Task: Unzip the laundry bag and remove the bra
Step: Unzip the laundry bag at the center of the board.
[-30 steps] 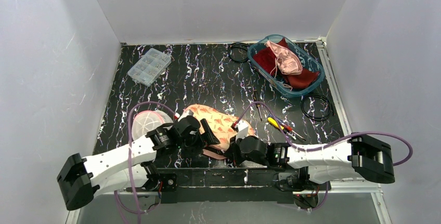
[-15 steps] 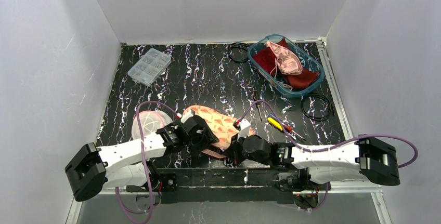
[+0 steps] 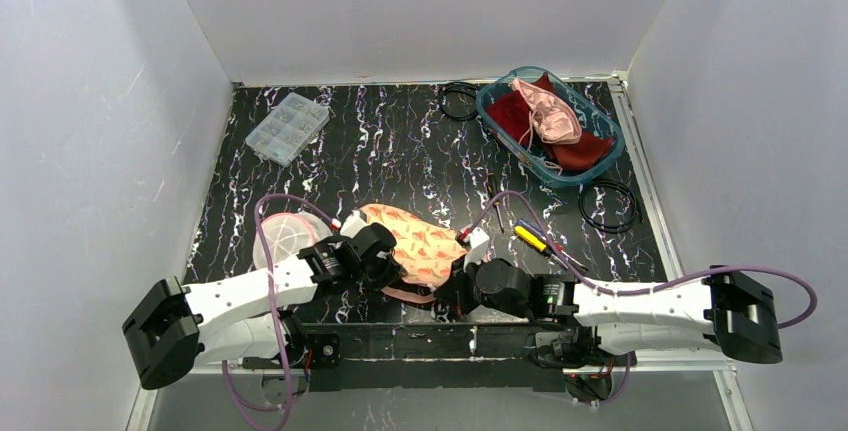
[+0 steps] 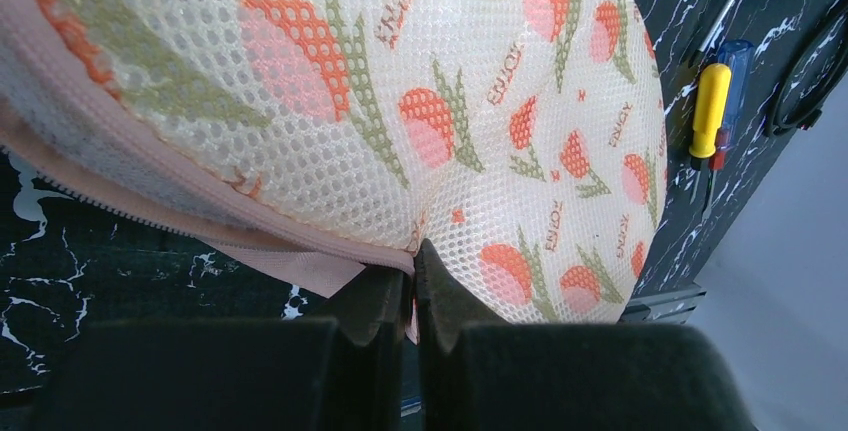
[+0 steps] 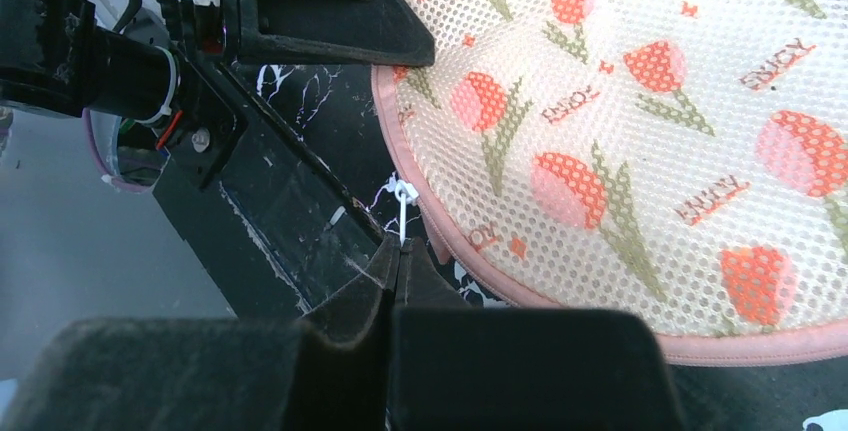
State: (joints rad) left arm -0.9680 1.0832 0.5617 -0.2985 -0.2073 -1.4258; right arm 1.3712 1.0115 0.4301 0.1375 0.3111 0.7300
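While the left jaws pinch the rim of the laundry bag (image 4: 480, 101), the right jaws clamp its zipper pull (image 5: 402, 203).

The black table (image 3: 400, 151), veined with white marbling, carries a tulip-printed mesh laundry bag (image 3: 425, 243) that lies right at the jaws of the left gripper (image 3: 396, 275) and the right gripper (image 3: 452, 291), its pink-trimmed near edge reaching both. Just to the left of the left jaws lies a round white mesh pouch (image 3: 283, 236). Near the right jaws, ahead and to their right, lie a yellow-handled screwdriver (image 3: 532, 240) and a thin dark screwdriver (image 3: 494, 201). Well ahead of the left jaws sits a clear compartment box (image 3: 287, 127). Well ahead of the right jaws stands a blue bin (image 3: 560, 180), with one black cable coil (image 3: 447, 101) at its left and another cable coil (image 3: 584, 207) at its near right.
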